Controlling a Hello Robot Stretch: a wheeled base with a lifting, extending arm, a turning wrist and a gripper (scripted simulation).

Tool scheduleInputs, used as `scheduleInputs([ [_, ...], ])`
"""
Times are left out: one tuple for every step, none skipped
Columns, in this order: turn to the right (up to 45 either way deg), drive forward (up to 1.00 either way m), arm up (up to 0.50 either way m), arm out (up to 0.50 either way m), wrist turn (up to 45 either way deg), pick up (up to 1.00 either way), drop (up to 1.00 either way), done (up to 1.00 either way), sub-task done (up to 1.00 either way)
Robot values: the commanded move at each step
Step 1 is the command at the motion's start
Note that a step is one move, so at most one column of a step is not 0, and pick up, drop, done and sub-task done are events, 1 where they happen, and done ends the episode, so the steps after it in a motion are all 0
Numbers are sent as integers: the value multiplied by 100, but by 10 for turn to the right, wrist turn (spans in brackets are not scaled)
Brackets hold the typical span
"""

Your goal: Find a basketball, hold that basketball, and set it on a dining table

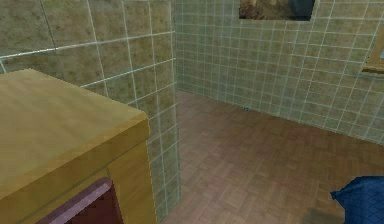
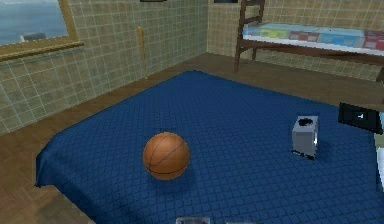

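An orange basketball (image 2: 166, 156) with dark seams rests on a wide dark-blue quilted bed (image 2: 230, 110) in the arm side view, toward the bed's near left part. The blue cover lies bare all around the ball. A blue corner (image 1: 366, 196), probably of the same bed, juts in at the forward view's bottom right.
A small grey box-like thing (image 2: 306, 136) and a flat black item (image 2: 360, 116) lie on the bed's right part. A wooden bunk bed (image 2: 300, 38) stands at the back right, a window (image 2: 35, 25) at the upper left. Ahead, a yellow wooden cabinet (image 1: 60, 130) stands against green tiled walls beside brown floor (image 1: 250, 160).
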Motion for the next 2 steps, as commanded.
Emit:
scheduleInputs([
  [0,0,0,38,0,0,0,0,0],
  [0,0,0,0,450,0,0,0,0],
])
